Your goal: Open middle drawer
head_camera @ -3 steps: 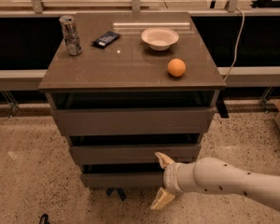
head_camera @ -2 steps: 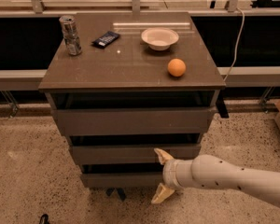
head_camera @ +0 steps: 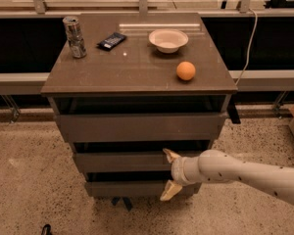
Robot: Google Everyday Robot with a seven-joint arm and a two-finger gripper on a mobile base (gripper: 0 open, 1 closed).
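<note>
Middle drawer: flat grey-brown front, no handle, second of three fronts on the cabinet, with a dark gap above it. Gripper is at its right part, fingers spread wide; upper tip at the drawer's top edge, lower tip over the bottom front. Gripper sits lower than a second ago; drawer unmoved. On top: one can at back-left corner, one packet beside it, one bowl near back edge, one orange near right edge.

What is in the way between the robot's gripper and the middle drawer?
Nothing visible. The gripper is right at the front of the middle drawer, near its right end, with its fingers spread open.
</note>
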